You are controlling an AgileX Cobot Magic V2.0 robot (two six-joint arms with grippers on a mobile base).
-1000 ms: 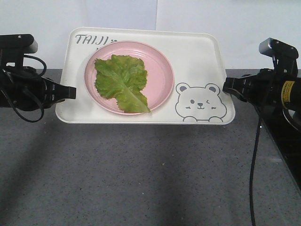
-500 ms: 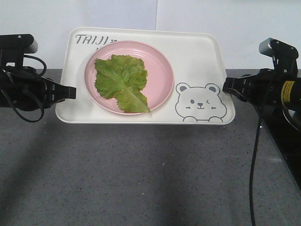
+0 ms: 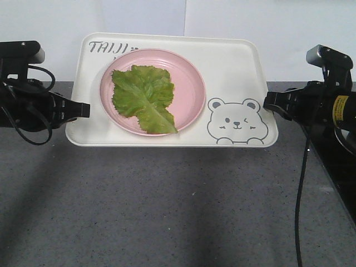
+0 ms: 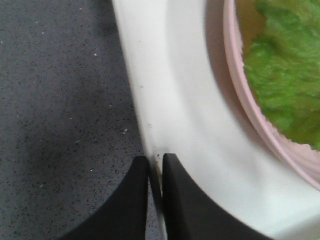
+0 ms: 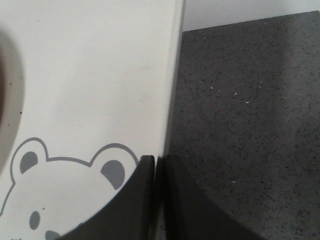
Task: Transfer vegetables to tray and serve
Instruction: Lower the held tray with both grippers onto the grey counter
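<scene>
Lettuce leaf (image 3: 143, 98), likely light and limp, lies on a pink plate (image 3: 189, 78) on the stiff tray (image 3: 233, 61), upper centre; both grippers' jaws pinch its side rims.

Bare grey countertop (image 3: 167, 211) lies open before the tray (image 3: 233, 67); wall (image 3: 278, 28) close behind.
</scene>
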